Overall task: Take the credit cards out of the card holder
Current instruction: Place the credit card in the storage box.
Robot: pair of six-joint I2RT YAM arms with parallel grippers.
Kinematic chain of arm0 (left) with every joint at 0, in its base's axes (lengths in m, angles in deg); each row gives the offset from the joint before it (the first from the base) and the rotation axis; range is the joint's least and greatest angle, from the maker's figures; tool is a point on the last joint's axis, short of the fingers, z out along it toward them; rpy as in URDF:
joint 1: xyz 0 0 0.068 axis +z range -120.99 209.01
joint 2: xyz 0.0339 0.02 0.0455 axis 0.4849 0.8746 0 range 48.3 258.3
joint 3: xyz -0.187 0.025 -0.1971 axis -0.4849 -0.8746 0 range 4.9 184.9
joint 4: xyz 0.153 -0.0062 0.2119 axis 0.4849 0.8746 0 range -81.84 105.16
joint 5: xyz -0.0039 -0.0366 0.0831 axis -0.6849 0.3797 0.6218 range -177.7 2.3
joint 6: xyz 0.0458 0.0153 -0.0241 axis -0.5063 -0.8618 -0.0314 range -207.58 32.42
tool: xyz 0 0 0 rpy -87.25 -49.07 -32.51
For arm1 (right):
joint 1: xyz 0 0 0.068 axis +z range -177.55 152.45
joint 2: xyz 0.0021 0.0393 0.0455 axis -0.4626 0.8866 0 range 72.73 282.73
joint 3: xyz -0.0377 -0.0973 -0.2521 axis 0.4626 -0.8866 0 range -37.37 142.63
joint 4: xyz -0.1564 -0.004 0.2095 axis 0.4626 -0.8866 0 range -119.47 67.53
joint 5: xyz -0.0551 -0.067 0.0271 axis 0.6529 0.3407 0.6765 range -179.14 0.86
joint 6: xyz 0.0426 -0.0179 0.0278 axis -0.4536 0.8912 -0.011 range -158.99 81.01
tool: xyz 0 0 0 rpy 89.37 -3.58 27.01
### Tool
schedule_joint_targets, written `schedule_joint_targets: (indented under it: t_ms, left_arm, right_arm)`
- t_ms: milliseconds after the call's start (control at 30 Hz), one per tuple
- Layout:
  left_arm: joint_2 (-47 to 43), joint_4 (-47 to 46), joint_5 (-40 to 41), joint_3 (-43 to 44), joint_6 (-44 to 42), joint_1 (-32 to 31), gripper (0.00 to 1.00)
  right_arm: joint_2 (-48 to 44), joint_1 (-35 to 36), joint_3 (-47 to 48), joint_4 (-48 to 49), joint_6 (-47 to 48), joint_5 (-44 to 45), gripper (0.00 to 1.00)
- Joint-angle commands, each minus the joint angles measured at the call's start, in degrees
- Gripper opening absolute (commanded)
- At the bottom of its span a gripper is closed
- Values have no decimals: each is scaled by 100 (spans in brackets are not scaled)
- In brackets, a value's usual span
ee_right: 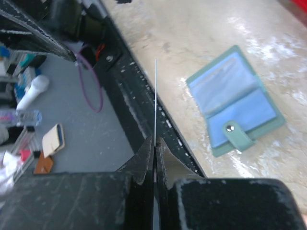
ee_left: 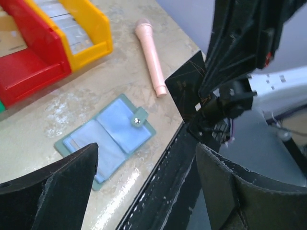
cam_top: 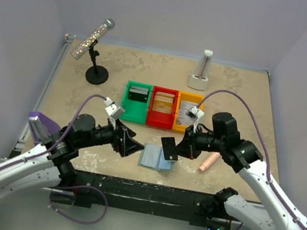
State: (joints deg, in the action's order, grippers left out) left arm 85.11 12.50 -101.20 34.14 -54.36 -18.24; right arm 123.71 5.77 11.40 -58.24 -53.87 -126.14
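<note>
Desk [cam_top: 244, 107] carries 3 bins at 12 o'clock of centre: green bin [cam_top: 136, 101], red bin [cam_top: 163, 106], yellow bin [cam_top: 188, 106], each w/ flat card-like items inside. Left pincer [cam_top: 131, 146] gapes wide, nothing in it, at 9 o'clock of the card holder [cam_top: 156, 158], which lies open and flat nr the desk's 6 o'clock edge. Right pincer [cam_top: 180, 146] is clamped tight on one dark credit card [ee_left: 184, 88], lifted at the holder's 2 o'clock. So 1 card is out but not yet set down. Pockets look pale; can't tell if more remain.

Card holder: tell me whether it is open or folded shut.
Open: the card holder lies spread flat, both blue pocket panels face up, its snap tab unfastened.
</note>
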Motion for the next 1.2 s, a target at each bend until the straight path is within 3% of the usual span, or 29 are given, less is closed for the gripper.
schedule_joint_targets:
  t_ms: [0, 133, 333, 667, 800, 967, 1067, 1167]
  left_arm:
    - [-157, 225, -1380, 407, -736, 49, 88]
    - [-53, 120, -2375, 513, -860, 49, 84]
    - [457, -196, -3317, 531, -711, 49, 77]
    - [721, -1127, -3616, 531, -325, 49, 73]
    - [976, -1514, -3888, 496, -43, 40, 62]
    - [1073, -1568, -3898, 461, 10, -22, 58]
    - [1143, -1463, -3862, 487, -78, -83, 47]
    - [1187, -1436, -3836, 478, -95, -162, 44]
  right_arm:
    - [219, 524, 641, -562, 748, -942, 0]
    - [447, 1272, 1063, -1046, 1109, -827, 0]
    - [632, 1625, 1354, -1362, 1390, -1205, 0]
    - [948, 1871, 1512, -1415, 1408, -1188, 0]
    - [1045, 1915, 1530, -1363, 1364, -1109, 0]
    - [1124, 1924, 1582, -1310, 1303, -1029, 0]
    - [1151, 1933, 1609, -1301, 1285, -994, 0]
    - [1186, 1933, 1627, -1284, 1259, -959, 0]
